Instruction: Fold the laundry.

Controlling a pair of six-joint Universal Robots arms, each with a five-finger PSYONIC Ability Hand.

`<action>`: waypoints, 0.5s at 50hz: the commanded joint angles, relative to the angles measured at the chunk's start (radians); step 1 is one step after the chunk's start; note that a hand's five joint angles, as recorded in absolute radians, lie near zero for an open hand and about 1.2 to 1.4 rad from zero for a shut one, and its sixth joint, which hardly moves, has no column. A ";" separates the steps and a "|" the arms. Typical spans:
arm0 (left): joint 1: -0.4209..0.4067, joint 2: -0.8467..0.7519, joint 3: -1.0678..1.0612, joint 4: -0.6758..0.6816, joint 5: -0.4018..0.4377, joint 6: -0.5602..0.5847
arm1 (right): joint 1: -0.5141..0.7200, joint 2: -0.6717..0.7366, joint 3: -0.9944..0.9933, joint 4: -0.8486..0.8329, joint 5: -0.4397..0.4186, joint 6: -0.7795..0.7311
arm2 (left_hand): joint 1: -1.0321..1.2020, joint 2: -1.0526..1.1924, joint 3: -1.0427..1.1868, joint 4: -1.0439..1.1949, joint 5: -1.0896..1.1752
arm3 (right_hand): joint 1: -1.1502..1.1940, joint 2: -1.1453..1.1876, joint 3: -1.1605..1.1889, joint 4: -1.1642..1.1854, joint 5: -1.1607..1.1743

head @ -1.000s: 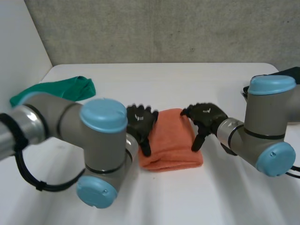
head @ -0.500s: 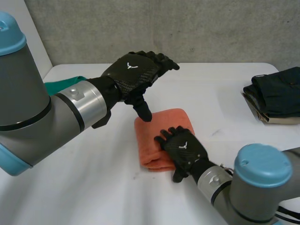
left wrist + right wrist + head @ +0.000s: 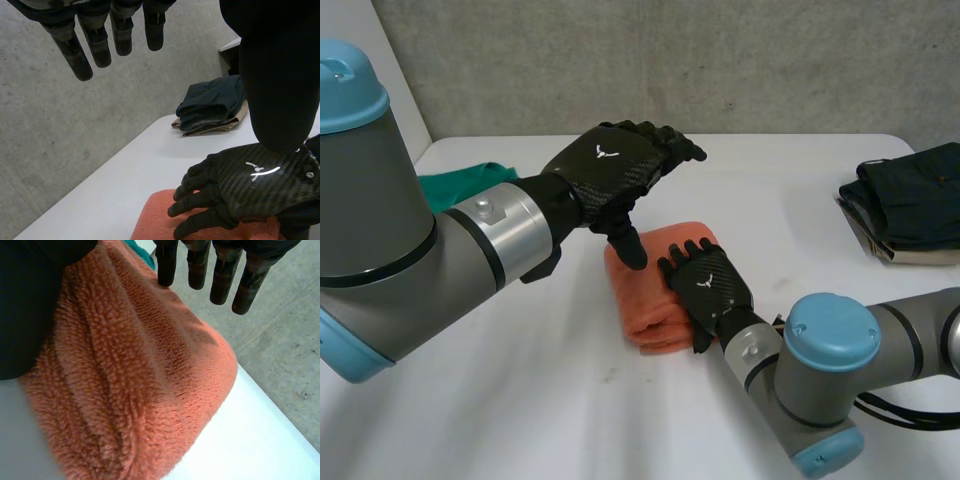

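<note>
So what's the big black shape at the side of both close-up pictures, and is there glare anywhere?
Left wrist view: that is the left hand's thumb, near the lens, hiding some table. Right wrist view: the right hand's thumb, covering part of the orange towel. Head view: soft, even light, only a faint sheen on the left hand's back.

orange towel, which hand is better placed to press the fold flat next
Probably the right hand: it lies palm-down on the folded orange towel, fingers straight. The left hand hovers above the towel with its fingers open.
</note>
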 commanded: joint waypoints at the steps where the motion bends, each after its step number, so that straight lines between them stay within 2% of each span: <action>1: -0.005 0.001 -0.005 0.000 0.000 -0.002 | -0.001 0.045 -0.111 0.007 -0.009 0.013 | 0.036 0.028 0.021 0.027 0.011 | 0.571 0.524 0.529 0.511 0.510; 3: -0.005 0.001 -0.008 0.000 0.000 -0.002 | -0.003 0.052 -0.129 0.013 -0.016 0.016 | 0.036 0.028 0.021 0.027 0.011 | 0.865 0.817 0.822 0.804 0.803; 4: -0.005 0.001 -0.008 0.000 0.000 -0.002 | -0.001 0.058 -0.146 0.016 -0.019 0.016 | 0.036 0.028 0.021 0.027 0.011 | 1.128 1.081 1.085 1.067 1.066; 5: -0.005 0.001 -0.010 0.000 0.000 0.000 | -0.001 0.061 -0.153 0.016 -0.019 0.016 | 0.036 0.028 0.021 0.027 0.011 | 1.225 1.178 1.183 1.165 1.164; 11: -0.007 0.001 -0.010 0.000 0.000 0.000 | -0.047 0.042 -0.157 0.021 -0.042 0.018 | 0.033 0.025 0.019 0.024 0.008 | 1.226 1.179 1.184 1.166 1.165; 15: -0.007 0.003 -0.014 0.000 0.000 -0.002 | -0.168 -0.015 -0.143 0.039 -0.081 0.010 | 0.030 0.022 0.016 0.021 0.005 | 1.226 1.179 1.184 1.166 1.165; 22: -0.005 0.003 -0.014 0.000 0.000 0.000 | -0.362 -0.087 -0.196 0.043 -0.268 0.005 | 0.021 0.013 0.007 0.012 -0.004 | 1.226 1.179 1.184 1.166 1.165; 23: -0.005 0.003 -0.014 0.000 0.000 -0.002 | -0.401 -0.104 -0.233 0.038 -0.313 0.019 | 0.021 0.013 0.007 0.012 -0.004 | 1.226 1.179 1.184 1.166 1.165; 25: -0.005 0.003 -0.014 0.000 0.000 -0.002 | -0.434 -0.118 -0.281 0.032 -0.349 0.028 | 0.021 0.013 0.007 0.012 -0.004 | 1.226 1.179 1.184 1.166 1.165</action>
